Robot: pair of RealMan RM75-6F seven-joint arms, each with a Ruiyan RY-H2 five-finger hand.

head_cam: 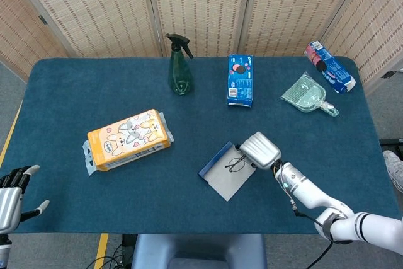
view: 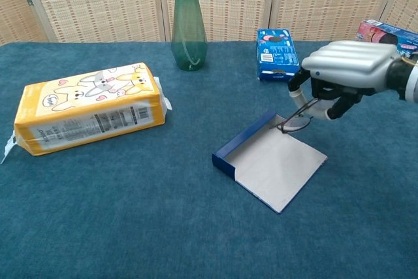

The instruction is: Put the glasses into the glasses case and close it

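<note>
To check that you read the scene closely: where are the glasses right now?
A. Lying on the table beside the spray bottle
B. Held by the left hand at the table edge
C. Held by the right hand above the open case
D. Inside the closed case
C: the right hand pinches the glasses just over the open case; whether they touch its lining cannot be told.

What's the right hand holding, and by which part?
The right hand holds the glasses by a temple arm, lenses hanging above the open case. Left hand holds nothing.
</note>
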